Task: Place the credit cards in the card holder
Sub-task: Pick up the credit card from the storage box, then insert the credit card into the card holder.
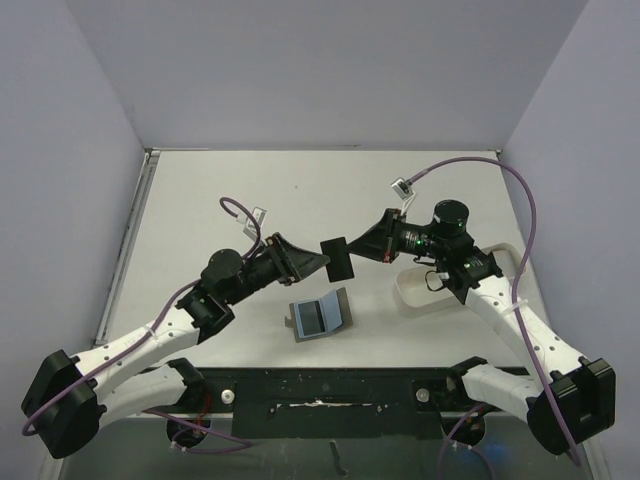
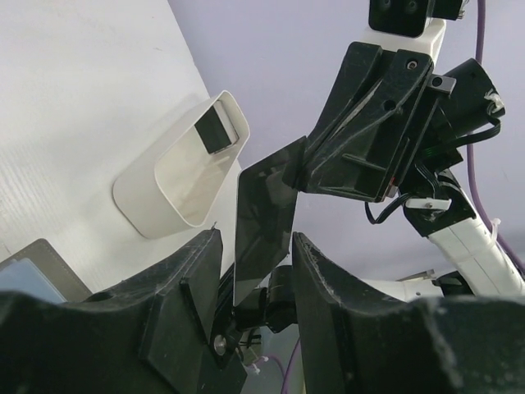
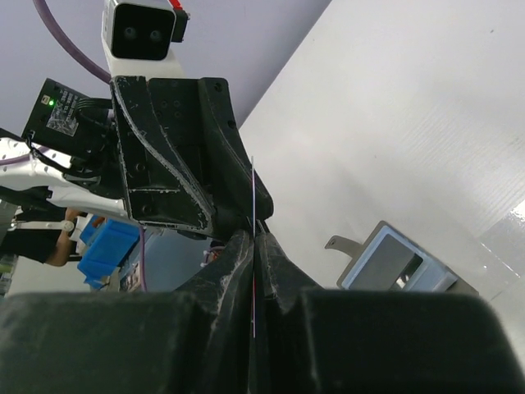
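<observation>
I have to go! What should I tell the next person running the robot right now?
Right gripper: shut on a thin dark flat credit card, in mid-air.
Left gripper: open, a finger either side of that card.
Grey-olive folding card holder: lying open on the table, blue lining up.
White oblong plastic tray: another dark card inside.
Done: one card lifted. Left: both cards into the holder.

White tray (image 1: 412, 298) — on table (image 1: 300, 190)
</observation>
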Available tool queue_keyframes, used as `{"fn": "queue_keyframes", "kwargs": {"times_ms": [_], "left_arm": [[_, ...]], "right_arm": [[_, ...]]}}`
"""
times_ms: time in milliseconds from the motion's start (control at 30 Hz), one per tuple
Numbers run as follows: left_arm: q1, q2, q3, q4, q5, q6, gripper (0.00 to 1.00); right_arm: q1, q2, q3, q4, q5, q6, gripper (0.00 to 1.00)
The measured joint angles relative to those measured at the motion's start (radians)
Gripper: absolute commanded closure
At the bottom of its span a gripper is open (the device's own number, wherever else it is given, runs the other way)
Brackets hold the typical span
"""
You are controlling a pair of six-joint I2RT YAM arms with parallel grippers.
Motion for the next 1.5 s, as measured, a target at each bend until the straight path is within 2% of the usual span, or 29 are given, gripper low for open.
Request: {"fn": "queue_keyframes", "kwargs": {"times_ms": [100, 267, 367, 633, 733, 933, 1233, 1500], "left_arm": [[0.0, 0.005, -0.009, 0.02, 0.004, -0.003, 0.74], [0.0, 0.006, -0.015, 0.038, 0.007, -0.009, 1.0], [0.003, 0.006, -0.027, 0.053, 0.009, -0.018, 1.0], [0.007, -0.014, -0.042, 0.058, 0.012, -0.016, 1.0], [0.017, -0.032, -0.055, 0.045, 0.008, -0.009, 1.0], [0.024, -0.044, -0.06, -0.056, -0.014, 0.048, 1.0], [0.026, -0.035, -0.057, -0.3, -0.056, 0.113, 1.0], [0.032, -0.029, -0.099, -0.356, -0.044, 0.115, 1.0]], "right_arm": [[0.003, 0.0, -0.005, 0.003, 0.0, 0.009, 1.0], [0.003, 0.0, -0.018, 0.022, -0.001, 0.021, 1.0], [0.003, 0.0, -0.022, 0.022, 0.0, 0.027, 0.99], [0.003, 0.001, -0.032, 0.015, 0.002, 0.032, 0.62], [0.003, 0.0, -0.032, -0.002, 0.014, 0.022, 0.54], [0.003, -0.002, -0.032, -0.091, 0.106, -0.015, 0.53], [0.013, 0.041, -0.015, -0.363, 0.318, -0.097, 0.58], [0.13, 0.121, 0.007, -0.491, 0.503, -0.116, 0.58]]}}
